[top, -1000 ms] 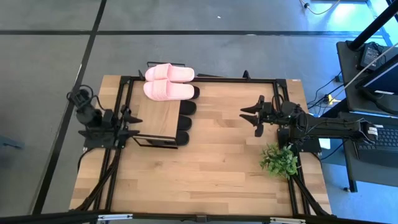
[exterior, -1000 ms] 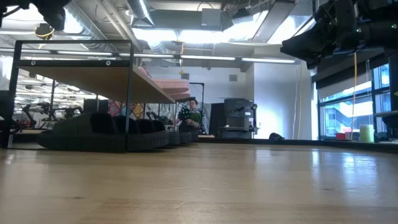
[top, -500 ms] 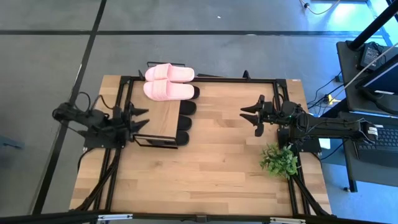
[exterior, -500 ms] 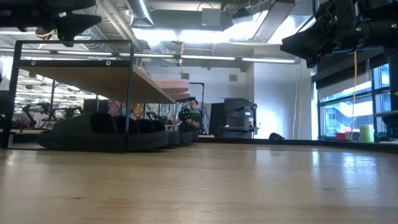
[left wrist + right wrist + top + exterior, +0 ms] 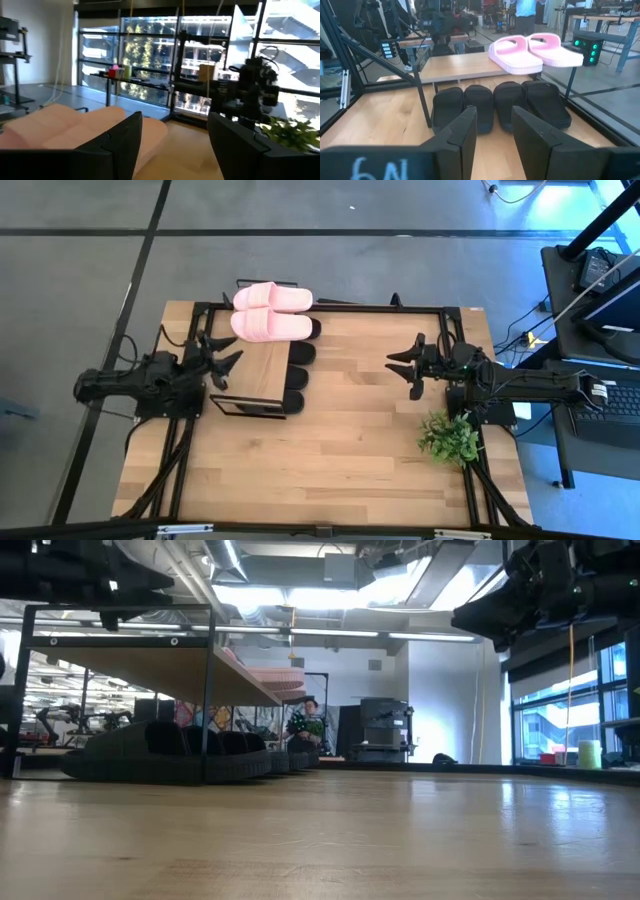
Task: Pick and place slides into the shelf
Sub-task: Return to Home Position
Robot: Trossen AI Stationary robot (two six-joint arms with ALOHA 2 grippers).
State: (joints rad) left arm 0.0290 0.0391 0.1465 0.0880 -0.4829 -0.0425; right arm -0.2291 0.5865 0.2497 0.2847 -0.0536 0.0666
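Observation:
The shelf (image 5: 252, 368) stands on the table's left half, with its light-wood board (image 5: 460, 67) on a black frame. Two pink slides (image 5: 270, 312) lie on the board's far end (image 5: 535, 52). Several black slides (image 5: 495, 105) sit on the table under the board, their ends sticking out on its right (image 5: 299, 366). My left gripper (image 5: 230, 350) hovers open above the shelf's left edge, with a pink slide (image 5: 75, 125) ahead of it. My right gripper (image 5: 398, 365) hangs open in the air over the table's right half (image 5: 480, 615), facing the shelf.
A small green plant (image 5: 449, 436) stands at the table's right edge, near the right arm's base. Bare wooden tabletop (image 5: 340, 450) stretches between the shelf and the right arm and along the near side. A person (image 5: 305, 725) stands far back in the room.
My left gripper has moved a little toward the table's right and far edge over the shelf's left edge, turning toward the pink slides, while its arm swung out to the left. It stays open. The slides and shelf have not moved.

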